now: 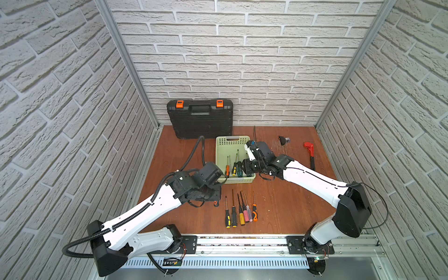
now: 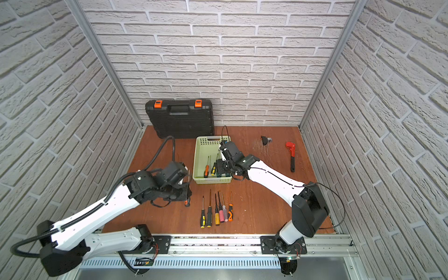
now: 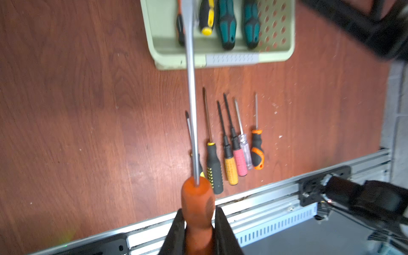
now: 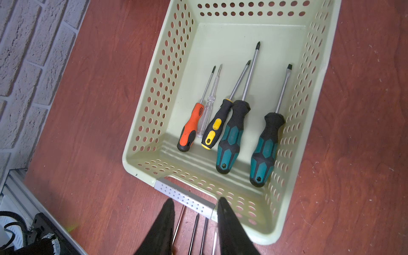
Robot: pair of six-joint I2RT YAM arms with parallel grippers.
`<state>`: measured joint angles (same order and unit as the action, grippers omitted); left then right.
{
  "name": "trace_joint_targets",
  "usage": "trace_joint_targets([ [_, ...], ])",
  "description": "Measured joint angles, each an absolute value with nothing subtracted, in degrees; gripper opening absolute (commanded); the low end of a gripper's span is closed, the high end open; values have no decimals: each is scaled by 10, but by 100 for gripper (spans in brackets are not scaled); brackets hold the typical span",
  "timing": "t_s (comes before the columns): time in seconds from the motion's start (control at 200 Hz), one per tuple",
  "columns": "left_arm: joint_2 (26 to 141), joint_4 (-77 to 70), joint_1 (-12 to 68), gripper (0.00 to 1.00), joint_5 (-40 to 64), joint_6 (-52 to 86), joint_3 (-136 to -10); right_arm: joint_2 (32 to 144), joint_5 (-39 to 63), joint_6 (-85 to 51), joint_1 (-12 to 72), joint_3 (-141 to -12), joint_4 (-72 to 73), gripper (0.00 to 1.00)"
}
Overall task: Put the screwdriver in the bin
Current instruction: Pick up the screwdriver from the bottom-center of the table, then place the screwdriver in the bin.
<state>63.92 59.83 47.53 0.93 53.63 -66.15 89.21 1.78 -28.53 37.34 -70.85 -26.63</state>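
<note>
- Pinching the orange handle of the screwdriver [image 3: 197, 194]: left end effector [image 3: 198, 212], pressed tight on it
- In both top views, held just lower left of the bin [image 1: 219, 150], mid-frame; shaft pointing toward it
- Spread apart, gripping nothing: right end effector [image 4: 195, 204], over the bin's lower right rim

Reddish-brown wood-grain tabletop [image 1: 278, 206], lightly scratched, with pale flecks. At the back, upright against the brick wall: black toolcase [image 1: 200, 118] with orange latches. Just in front of it: pale green perforated bin [image 1: 219, 155]. Near the front edge: row of six screwdrivers [image 1: 241, 213], side by side, tips toward the bin. Far right: red pipe wrench [image 1: 310, 152]. Between bin and wrench, toward the back: small black object [image 1: 282, 140], type not discernible
</note>
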Motion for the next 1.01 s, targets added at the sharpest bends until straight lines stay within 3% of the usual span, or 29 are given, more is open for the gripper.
trace_joint_targets([
  [0.175,778,571,372,7,50,445,-753,885,16,-282,373,-714,-278,35],
  [0.475,1010,531,340,6,74,329,-908,813,0,-279,373,-700,-311,35],
  [1.005,1133,474,334,6,109,309,-918,786,6,-297,384,-622,-360,34],
])
